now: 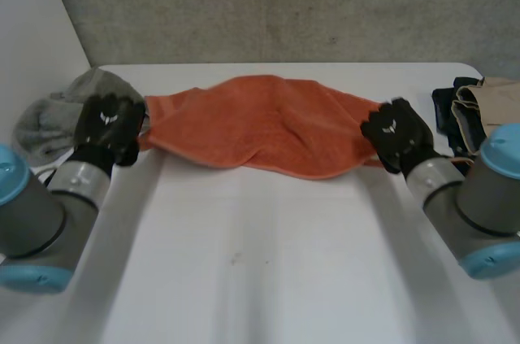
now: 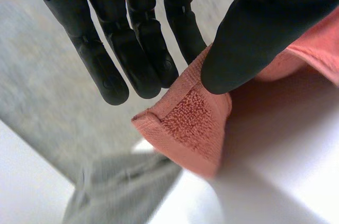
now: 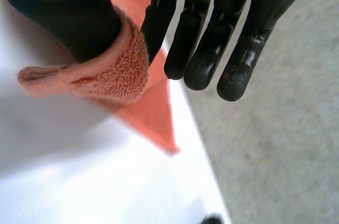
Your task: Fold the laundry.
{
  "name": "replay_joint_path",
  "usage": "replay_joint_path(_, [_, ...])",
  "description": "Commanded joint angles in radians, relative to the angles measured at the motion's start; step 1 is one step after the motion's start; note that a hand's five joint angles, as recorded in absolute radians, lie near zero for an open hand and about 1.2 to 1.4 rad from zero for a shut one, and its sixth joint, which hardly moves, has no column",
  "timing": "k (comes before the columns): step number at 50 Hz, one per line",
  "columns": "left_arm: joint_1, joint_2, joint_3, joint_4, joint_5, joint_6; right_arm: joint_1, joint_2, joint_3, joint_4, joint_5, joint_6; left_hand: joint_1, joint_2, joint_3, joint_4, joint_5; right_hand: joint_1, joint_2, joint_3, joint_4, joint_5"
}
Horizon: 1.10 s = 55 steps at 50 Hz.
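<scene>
Orange towel (image 1: 260,120) stretched, left hand (image 1: 108,126) pinching one end, right hand (image 1: 398,134) pinching other

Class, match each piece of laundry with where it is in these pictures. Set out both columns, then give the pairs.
Things:
1. orange towel
2. grey cloth
3. beige and dark clothes

Places:
A. heaped just behind the left hand
B. at the far right, past the right hand
C. pinched at its ends by both hands

Pairs: 1-C, 2-A, 3-B
</scene>
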Motion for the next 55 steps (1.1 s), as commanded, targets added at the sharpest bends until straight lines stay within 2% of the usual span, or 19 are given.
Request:
replay_joint_path(1, [0.094, 0.215, -0.106, -0.286, 0.047, 0.181, -0.088, -0.203, 0.050, 0.329, 0.006, -0.030, 0.261, 0.197, 0.203, 0.194, 0.246, 0.410, 0.227, 0.211, 0.205, 0.233])
replay_joint_path(3, [0.118, 0.284, -0.118, -0.380, 0.076, 0.214, -0.114, -0.251, 0.044, 0.450, 0.005, -0.033, 0.261, 0.197, 0.203, 0.194, 0.246, 0.410, 0.227, 0.211, 0.205, 0.233])
replay_joint_path(4, [0.143, 0.356, -0.121, -0.482, 0.100, 0.241, -0.146, -0.297, 0.036, 0.578, 0.003, -0.044, 0.261, 0.197, 0.203, 0.194, 0.246, 0.410, 0.227, 0.211, 0.205, 0.233])
replay_joint_path(6, [0.163, 0.410, -0.119, -0.579, 0.119, 0.260, -0.180, -0.338, 0.024, 0.714, 0.002, -0.050, 0.261, 0.197, 0.203, 0.194, 0.246, 0.410, 0.227, 0.211, 0.205, 0.233])
replay_joint_path(7, [0.175, 0.440, -0.118, -0.642, 0.128, 0.273, -0.208, -0.383, 0.009, 0.845, 0.000, -0.062, 0.261, 0.197, 0.203, 0.194, 0.246, 0.410, 0.227, 0.211, 0.205, 0.233])
replay_joint_path(8, [0.193, 0.486, -0.110, -0.761, 0.139, 0.304, -0.222, -0.401, 0.001, 0.910, -0.003, -0.070, 0.261, 0.197, 0.203, 0.194, 0.246, 0.410, 0.227, 0.211, 0.205, 0.233])
replay_joint_path(9, [0.200, 0.502, -0.106, -0.815, 0.141, 0.321, -0.232, -0.421, -0.007, 0.969, -0.006, -0.079, 0.261, 0.197, 0.203, 0.194, 0.246, 0.410, 0.227, 0.211, 0.205, 0.233])
replay_joint_path(11, [0.221, 0.552, -0.083, -0.982, 0.150, 0.397, -0.251, -0.460, -0.040, 1.084, -0.013, -0.102, 0.261, 0.197, 0.203, 0.194, 0.246, 0.410, 0.227, 0.211, 0.205, 0.233])
replay_joint_path(14, [0.238, 0.571, -0.067, -1.069, 0.164, 0.457, -0.256, -0.475, -0.065, 1.086, -0.041, -0.098, 0.261, 0.197, 0.203, 0.194, 0.246, 0.410, 0.227, 0.211, 0.205, 0.233])
replay_joint_path(18, [0.232, 0.556, -0.063, -1.012, 0.188, 0.482, -0.254, -0.474, -0.067, 1.011, -0.046, -0.095, 0.261, 0.197, 0.203, 0.194, 0.246, 0.410, 0.227, 0.211, 0.205, 0.233])
replay_joint_path(20, [0.227, 0.487, -0.060, -0.904, 0.190, 0.462, -0.256, -0.438, -0.062, 0.946, -0.049, -0.089, 0.261, 0.197, 0.203, 0.194, 0.246, 0.410, 0.227, 0.211, 0.205, 0.233])
replay_joint_path(22, [0.215, 0.430, -0.049, -0.839, 0.187, 0.438, -0.256, -0.385, -0.061, 0.893, -0.044, -0.069, 0.261, 0.197, 0.203, 0.194, 0.246, 0.410, 0.227, 0.211, 0.205, 0.233])
replay_joint_path(26, [0.137, 0.257, 0.022, -0.696, 0.174, 0.330, -0.243, -0.224, -0.094, 0.776, -0.015, -0.041, 0.261, 0.197, 0.203, 0.194, 0.246, 0.410, 0.227, 0.211, 0.205, 0.233])
replay_joint_path(30, [0.050, 0.073, 0.136, -0.597, 0.109, 0.269, -0.219, -0.119, -0.171, 0.705, 0.054, -0.030, 0.261, 0.197, 0.203, 0.194, 0.246, 0.410, 0.227, 0.211, 0.205, 0.233])
replay_joint_path(34, [-0.021, -0.120, 0.305, -0.494, -0.041, 0.255, -0.142, 0.032, -0.278, 0.574, 0.109, -0.039, 0.261, 0.197, 0.203, 0.194, 0.246, 0.410, 0.227, 0.211, 0.205, 0.233])
replay_joint_path(38, [-0.052, -0.248, 0.425, -0.407, -0.114, 0.255, -0.125, 0.137, -0.349, 0.445, 0.115, -0.044, 0.261, 0.197, 0.203, 0.194, 0.246, 0.410, 0.227, 0.211, 0.205, 0.233])
replay_joint_path(42, [-0.076, -0.363, 0.543, -0.315, -0.148, 0.267, -0.118, 0.236, -0.419, 0.328, 0.120, -0.044, 0.261, 0.197, 0.203, 0.194, 0.246, 0.410, 0.227, 0.211, 0.205, 0.233])
replay_joint_path(49, [-0.084, -0.518, 0.715, -0.250, -0.205, 0.304, -0.114, 0.364, -0.534, 0.248, 0.128, -0.044, 0.261, 0.197, 0.203, 0.194, 0.246, 0.410, 0.227, 0.211, 0.205, 0.233])
replay_joint_path(55, [-0.090, -0.584, 0.770, -0.247, -0.205, 0.355, -0.113, 0.425, -0.601, 0.250, 0.135, -0.053, 0.261, 0.197, 0.203, 0.194, 0.246, 0.410, 0.227, 0.211, 0.205, 0.233])
